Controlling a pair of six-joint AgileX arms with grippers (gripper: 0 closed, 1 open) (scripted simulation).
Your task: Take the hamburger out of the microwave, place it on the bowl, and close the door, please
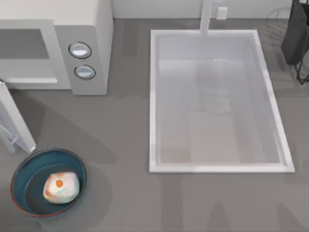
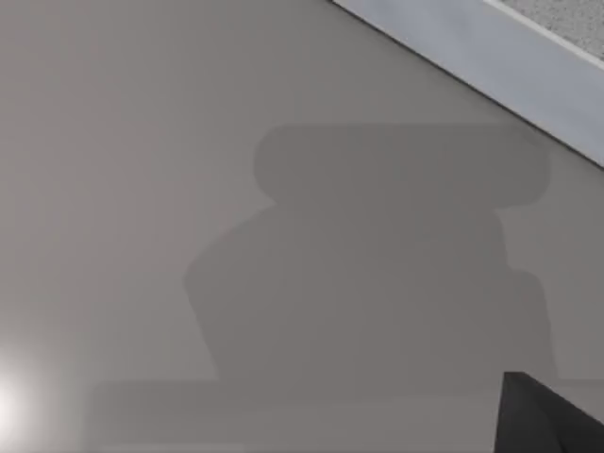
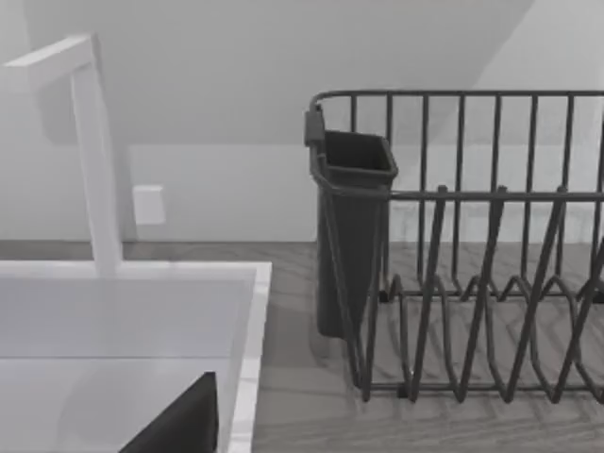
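The hamburger (image 1: 61, 187) lies in the bowl (image 1: 21, 170), near left on the worktop (image 1: 120, 193). The microwave (image 1: 91, 29) is far left, its door (image 1: 17, 125) open (swung toward the bowl). Next: push the door shut w/ the left arm. Gripper state: cannot tell.

The microwave (image 1: 82, 43) is showing a smooth matt white casing, its two knobs (image 1: 80, 50) looking glossy. The bowl (image 1: 21, 166) is gleaming like glazed ceramic. The sink (image 1: 154, 101) is looking smooth and faintly shiny, the countertop (image 1: 125, 193) matt grey. The dish rack (image 3: 472, 283) is showing thin dark wire.
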